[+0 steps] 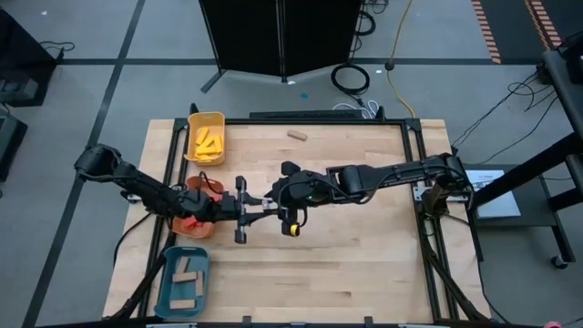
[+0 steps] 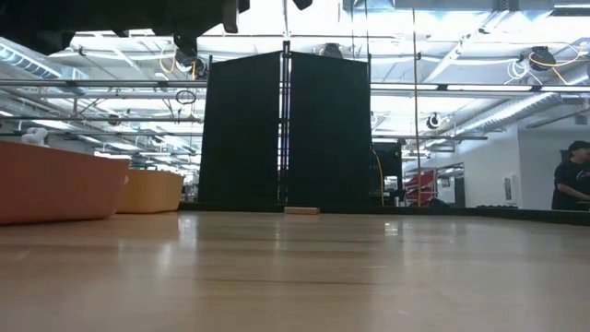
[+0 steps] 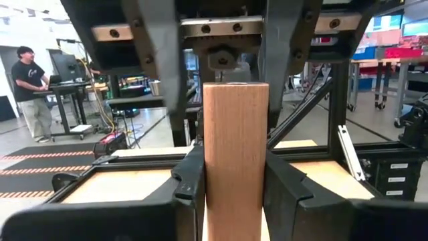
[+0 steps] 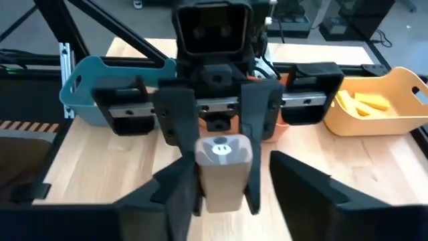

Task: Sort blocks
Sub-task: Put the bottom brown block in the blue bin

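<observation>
My left gripper point(image 1: 258, 206) reaches in from the table's left, above the table's middle, and is shut on a tan wooden block point(image 1: 265, 202). My right gripper point(image 1: 273, 199) faces it from the right and is open. Its fingers point(image 4: 301, 191) stand on either side of the block's free end point(image 4: 224, 150) with a gap showing. Another tan block point(image 1: 296, 135) lies flat near the far edge. Yellow blocks point(image 1: 208, 143) lie in the yellow tray and tan blocks point(image 1: 187, 276) in the teal tray. My left gripper pinches the tan block point(image 3: 234, 134) between its two fingers point(image 3: 190, 184), on the block's two long sides at the end nearer my left arm. The fingers come level from the table's left and lie along the block. The block is lifted clear and sticks out toward my right gripper.
The yellow tray point(image 1: 219, 118) stands at the far left of the table, the orange tray point(image 1: 211, 185) sits under my left arm, and the teal tray point(image 1: 171, 264) is at the near left. A person point(image 3: 30, 84) stands in the room beyond the table.
</observation>
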Tool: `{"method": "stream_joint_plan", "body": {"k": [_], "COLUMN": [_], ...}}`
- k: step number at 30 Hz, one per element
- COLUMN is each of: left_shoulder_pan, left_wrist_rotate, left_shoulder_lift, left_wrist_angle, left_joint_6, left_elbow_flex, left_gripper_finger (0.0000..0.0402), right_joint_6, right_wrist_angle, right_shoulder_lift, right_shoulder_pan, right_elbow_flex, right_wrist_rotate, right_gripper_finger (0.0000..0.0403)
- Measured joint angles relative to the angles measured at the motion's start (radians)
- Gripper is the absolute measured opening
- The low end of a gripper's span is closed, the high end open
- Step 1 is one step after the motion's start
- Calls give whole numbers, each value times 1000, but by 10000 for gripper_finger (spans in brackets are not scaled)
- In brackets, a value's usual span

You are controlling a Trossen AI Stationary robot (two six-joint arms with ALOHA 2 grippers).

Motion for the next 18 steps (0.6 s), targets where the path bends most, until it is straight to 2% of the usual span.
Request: {"method": "stream_joint_plan", "body": {"k": [4,6,9,11,13,16,18], "left_shoulder_pan": [-4,-24,-65,-93,-125,-172,-211], "left_wrist_rotate": [-1,-7,8,28,77,225,359], "left_shoulder_lift": [-41,-114,-247,-321,-374,-401,-404], "left_wrist_angle": [-71,-220,-577,-858,-1137,-1465,-1591], "left_joint_6": [11,21,-63,-177,-353,-675,-868], "left_elbow_flex": [0,5,56,121,185,269,291], "left_gripper_finger": [97,106,106,101,98,97,97], "right_joint_6": [-20,-24,-19,-14,-6,-9,-41], "right_wrist_angle": [-7,-42,-107,-153,-201,-237,-228], "right_shoulder_lift": [-3,-19,-61,-84,-88,-83,-72], "right_shoulder_pan": [-11,-14,-16,-16,-16,-16,-16], "right_elbow_flex": [0,-1,-1,1,1,-1,0], "right_wrist_rotate": [-2,-6,0,2,4,3,4], "right_gripper_finger": [218,235,248,250,250,246,244]}}
